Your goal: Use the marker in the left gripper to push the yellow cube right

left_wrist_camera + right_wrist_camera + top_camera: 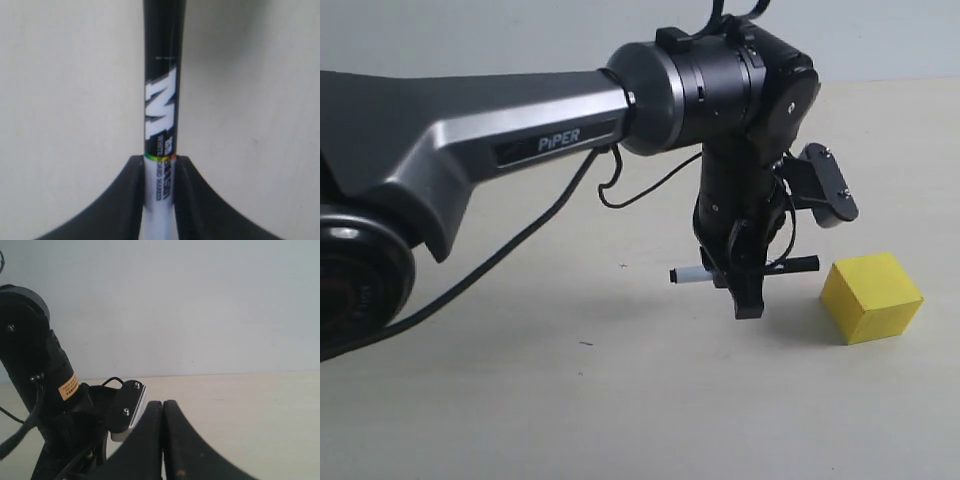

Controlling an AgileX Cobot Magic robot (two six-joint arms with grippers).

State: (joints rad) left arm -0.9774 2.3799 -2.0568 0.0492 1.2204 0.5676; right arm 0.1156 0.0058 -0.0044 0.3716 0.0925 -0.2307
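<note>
Grey-and-black robot arm [470,140] marked "PiPER" filled the foreground as your left gripper [745,295], a black two-fingered claw, pinched the slim white-barrelled, black-capped marker [692,276] crosswise and roughly level. The bright yellow, sharp-edged matte cube [872,296] sat on the pale beige tabletop [620,400], with the marker's black end just left of it and apparently not touching. You seemed to be on the approach, with the push not yet begun. Next you needed to close that gap, meet the cube's left face near its middle and drive steadily rightward so it did not spin. Your right gripper [162,407] sat pressed together, holding nothing.
</note>
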